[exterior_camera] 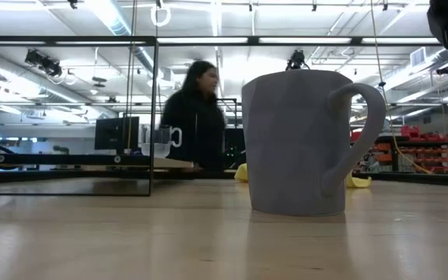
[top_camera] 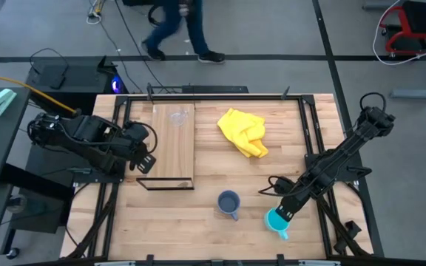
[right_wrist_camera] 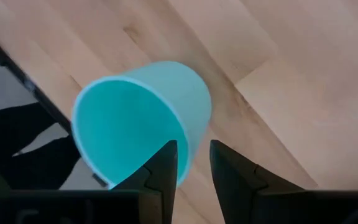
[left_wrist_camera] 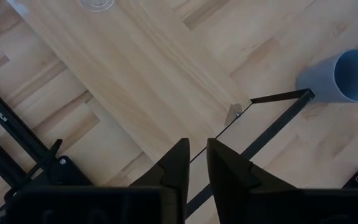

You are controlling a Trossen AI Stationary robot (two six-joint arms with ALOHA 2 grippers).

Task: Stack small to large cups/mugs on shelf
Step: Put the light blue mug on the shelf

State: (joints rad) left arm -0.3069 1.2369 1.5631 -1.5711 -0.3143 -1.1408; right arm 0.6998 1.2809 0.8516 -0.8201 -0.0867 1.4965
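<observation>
My right gripper pinches the cyan mug's wall; next, a lift toward the shelf, my left gripper idling nearly closed, empty.

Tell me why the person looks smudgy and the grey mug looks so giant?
In the low view the person is blurred, likely from walking, while the dark blue-grey mug looms because it sits closest to the camera. In the high view the same mug looks small, and the person's legs are blurred too.
</observation>
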